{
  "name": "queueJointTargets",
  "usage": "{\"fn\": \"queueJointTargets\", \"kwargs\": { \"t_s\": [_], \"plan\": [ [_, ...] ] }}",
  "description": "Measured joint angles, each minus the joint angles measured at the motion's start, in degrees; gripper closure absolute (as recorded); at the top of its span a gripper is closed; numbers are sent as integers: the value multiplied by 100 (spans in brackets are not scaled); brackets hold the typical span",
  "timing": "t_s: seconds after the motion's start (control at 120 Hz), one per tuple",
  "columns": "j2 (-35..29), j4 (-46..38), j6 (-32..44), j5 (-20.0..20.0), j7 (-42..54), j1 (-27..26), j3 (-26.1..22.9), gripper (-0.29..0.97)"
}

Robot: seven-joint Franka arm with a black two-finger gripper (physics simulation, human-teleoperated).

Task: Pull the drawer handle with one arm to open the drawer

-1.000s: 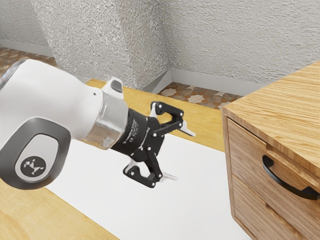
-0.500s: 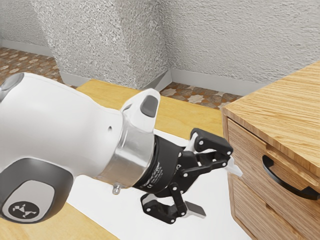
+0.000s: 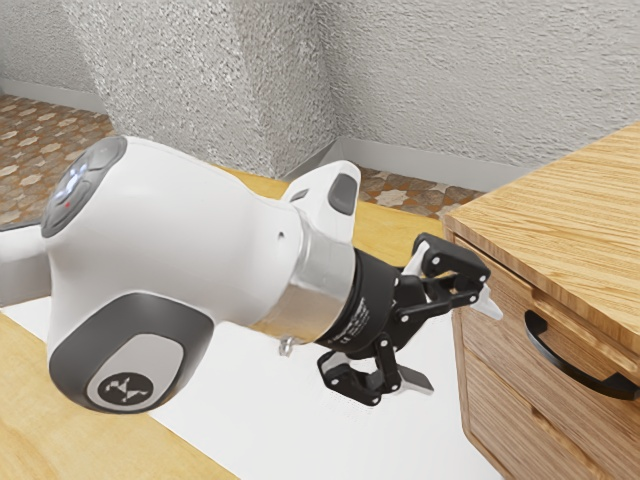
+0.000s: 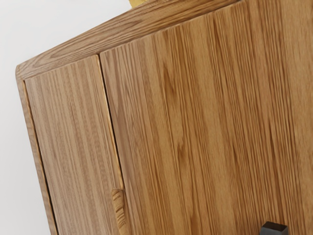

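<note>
Since half a second ago the arm [image 3: 180, 290] has swung right and up a little, carrying the gripper [image 3: 455, 345] closer to the cabinet [image 3: 560, 215]; one second ago it was well left, over the mat.

Exterior view, left to right:
- The arm's big white and grey link takes up the left and middle.
- It hangs over a wooden table [image 3: 50, 440] with a white mat [image 3: 250, 420] on it.
- A rough grey wall [image 3: 250, 70] and patterned floor tiles [image 3: 40, 130] are behind.
- Nothing lies on the mat between the gripper and the cabinet.

The gripper is spread wide, one finger up and one down, with nothing between the fingers. The upper fingertip [image 3: 488, 306] is at the left edge of the top drawer [image 3: 495, 290], level with its front. It is too close to tell whether it touches. The lower fingertip [image 3: 418, 381] hangs over the mat, short of the cabinet.

The drawer handle [image 3: 575, 368] is a black curved bar on the drawer front. It is right of the gripper and clearly apart from it. The drawer front sits level with the panel below it, so it looks closed.

In the wrist view the wood-grain cabinet front [image 4: 205, 122] is close up, with a seam between two panels. A dark end of the drawer handle [image 4: 274, 228] is at the edge, off to one side of the hand.
</note>
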Motion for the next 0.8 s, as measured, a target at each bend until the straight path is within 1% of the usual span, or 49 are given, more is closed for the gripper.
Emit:
{"fn": "queueJointTargets", "kwargs": {
  "t_s": [0.142, 0.367, 0.7, 0.8],
  "plan": [
    [-143, 67, 121, 59, 15, -140, 20, 3],
    [-204, 72, 266, 82, 28, -428, 31, 3],
    [-451, 137, 381, 81, 45, -469, 119, 3],
    [-498, 369, 170, 84, 74, -462, 120, 2]
  ]
}}
